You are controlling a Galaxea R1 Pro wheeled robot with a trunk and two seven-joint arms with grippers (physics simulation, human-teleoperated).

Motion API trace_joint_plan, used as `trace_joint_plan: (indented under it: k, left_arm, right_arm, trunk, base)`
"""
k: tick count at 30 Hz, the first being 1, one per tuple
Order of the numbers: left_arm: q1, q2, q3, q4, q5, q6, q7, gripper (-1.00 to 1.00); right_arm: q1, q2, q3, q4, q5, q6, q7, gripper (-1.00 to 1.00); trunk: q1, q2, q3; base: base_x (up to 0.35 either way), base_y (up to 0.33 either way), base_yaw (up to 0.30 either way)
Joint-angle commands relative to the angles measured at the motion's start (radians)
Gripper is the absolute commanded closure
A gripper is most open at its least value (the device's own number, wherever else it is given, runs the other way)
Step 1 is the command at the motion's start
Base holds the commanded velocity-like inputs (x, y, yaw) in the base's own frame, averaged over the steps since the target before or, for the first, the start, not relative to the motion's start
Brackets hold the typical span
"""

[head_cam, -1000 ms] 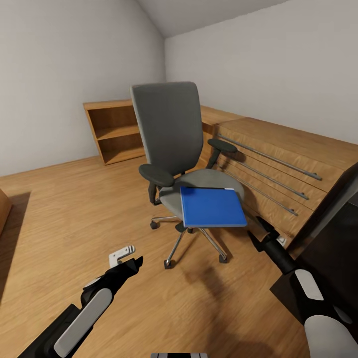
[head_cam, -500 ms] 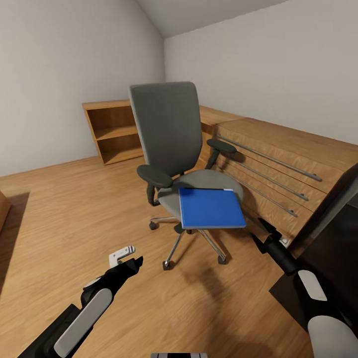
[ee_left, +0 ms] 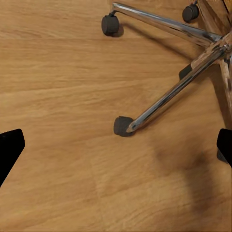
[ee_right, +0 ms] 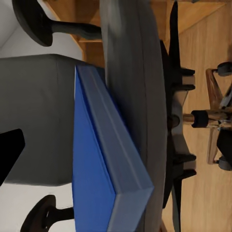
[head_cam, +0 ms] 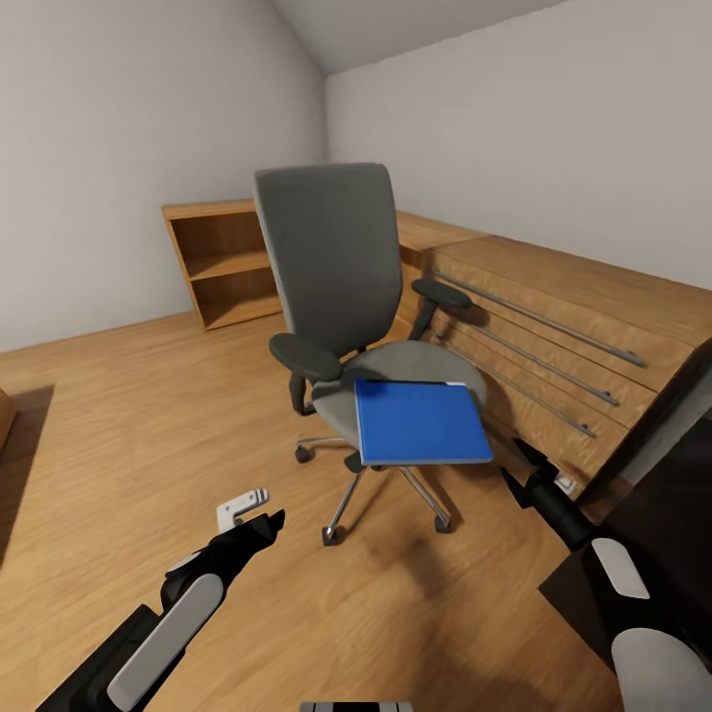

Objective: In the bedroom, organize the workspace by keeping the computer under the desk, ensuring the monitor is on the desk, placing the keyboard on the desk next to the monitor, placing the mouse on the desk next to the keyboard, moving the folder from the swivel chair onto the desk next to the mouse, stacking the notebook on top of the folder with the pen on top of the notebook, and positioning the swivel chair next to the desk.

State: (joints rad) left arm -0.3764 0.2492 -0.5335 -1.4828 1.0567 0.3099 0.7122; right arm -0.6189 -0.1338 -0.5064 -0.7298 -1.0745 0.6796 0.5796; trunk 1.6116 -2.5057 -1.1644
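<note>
- Counting one swivel chair [head_cam: 341,287], one folder [head_cam: 420,422], two grippers, one open oak shelf unit [head_cam: 222,262] and one low oak drawer unit [head_cam: 554,326].
- Resting flat on the chair's grey seat: bright blue folder with a paler edge, front corner jutting past the seat rim.
- Standing on the plank floor [head_cam: 129,425]: chrome five-star base on black castors.
- Left gripper [head_cam: 259,519] spread wide above bare floor near the base.
- Right gripper [head_cam: 514,467] spread wide, just beside the folder's edge, holding nothing.
</note>
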Motion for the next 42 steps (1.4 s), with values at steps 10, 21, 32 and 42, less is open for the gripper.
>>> trace_joint_plan:
  k: [10,21,32,42]
  left_arm:
    - [-0.001,0.002,-0.001,-0.002,0.003,0.002,0.005,-1.00]
    - [-0.001,0.002,0.000,-0.002,0.003,0.002,0.005,-1.00]
    - [-0.001,0.002,0.000,-0.002,0.003,0.002,0.006,-1.00]
    - [-0.001,0.002,0.000,-0.002,0.003,0.002,0.006,-1.00]
  right_arm:
    - [-0.001,0.003,0.003,0.046,-0.001,-0.020,-0.021,-1.00]
    - [-0.001,0.008,0.007,0.055,-0.001,-0.024,-0.027,-1.00]
    - [-0.001,0.011,0.022,0.053,0.016,-0.023,-0.027,-1.00]
    - [-0.001,0.012,0.061,0.051,0.021,-0.023,-0.027,-1.00]
  trunk:
    - [0.000,0.000,-0.001]
    - [0.000,0.000,-0.001]
    - [0.000,0.000,-0.001]
    - [0.000,0.000,-0.001]
  base:
    - [0.032,0.000,0.000]
    - [0.000,0.000,0.000]
    - [0.000,0.000,0.000]
    - [0.000,0.000,0.000]
